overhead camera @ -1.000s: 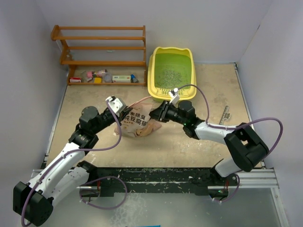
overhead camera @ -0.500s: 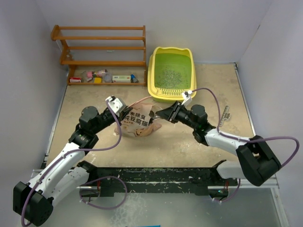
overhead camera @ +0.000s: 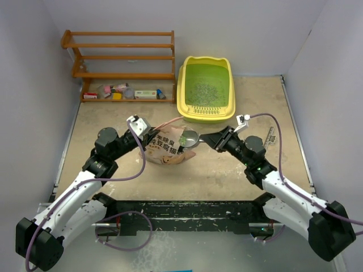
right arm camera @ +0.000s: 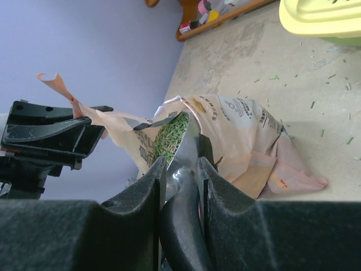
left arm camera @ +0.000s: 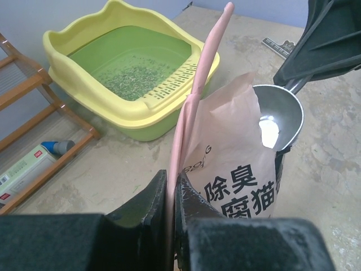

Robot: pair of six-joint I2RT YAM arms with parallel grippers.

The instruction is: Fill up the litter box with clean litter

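Note:
The yellow litter box [overhead camera: 205, 110] with a green floor stands at the back middle, with a thin layer of clean litter [overhead camera: 201, 90] in it; it also shows in the left wrist view [left arm camera: 84, 84]. My left gripper [overhead camera: 145, 132] is shut on the upper edge of the pink printed bag [overhead camera: 165, 148], holding it up and open [left arm camera: 172, 183]. My right gripper [overhead camera: 210, 139] is shut on the handle of the grey metal scoop [overhead camera: 188, 137]. The scoop bowl [right arm camera: 189, 144] sits at the bag's mouth and holds green litter pellets [right arm camera: 171, 138].
A wooden shelf rack [overhead camera: 122, 56] with small items on its bottom shelf stands at the back left. A ruler-like strip [overhead camera: 269, 137] lies at the right. Loose pellets [right arm camera: 316, 104] are scattered on the table. Walls close in on three sides.
My right arm has drawn back to the right, pulling the scoop out of the bag to its mouth, now with litter in the bowl. The left arm and bag have stayed put.

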